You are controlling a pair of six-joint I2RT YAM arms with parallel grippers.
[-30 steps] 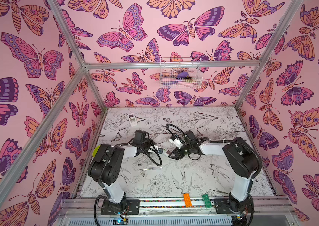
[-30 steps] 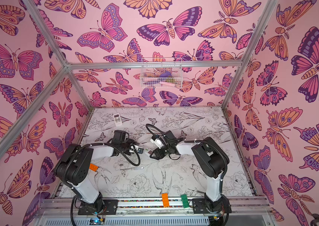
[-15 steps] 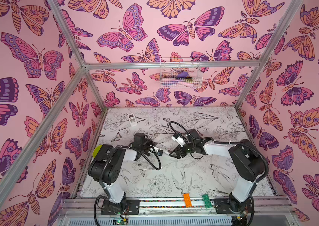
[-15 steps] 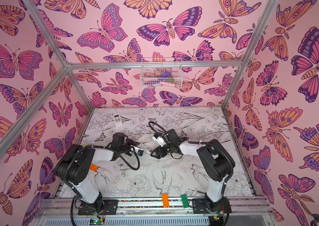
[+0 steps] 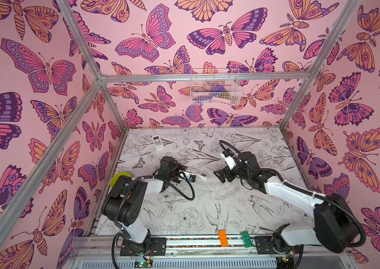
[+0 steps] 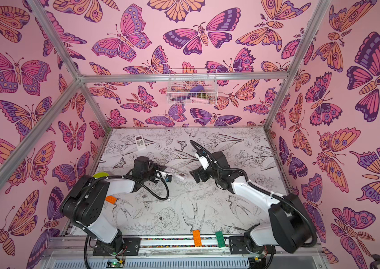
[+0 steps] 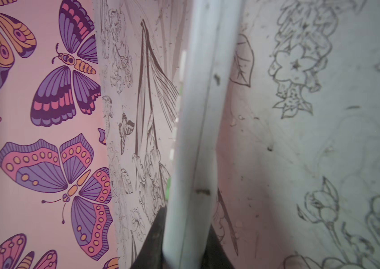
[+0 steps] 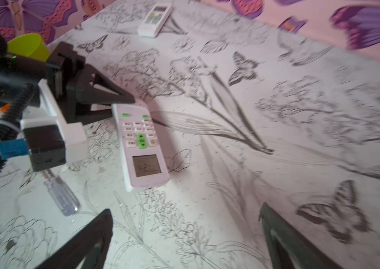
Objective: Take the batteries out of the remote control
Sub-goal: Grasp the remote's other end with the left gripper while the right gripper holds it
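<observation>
my left tool (image 8: 116,106) clamps remote (image 8: 141,144) end, near worktop middle, keys up, to steady it | my right tool (image 8: 185,209) spread wide, apart, free to work | batteries unseen, likely inside

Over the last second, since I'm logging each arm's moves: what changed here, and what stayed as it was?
The right gripper opened and drew back to the right, now clear of the remote. The left gripper tightened on the remote's end and holds it alone. The second remote, the screwdriver and the green cup stayed put.
</observation>
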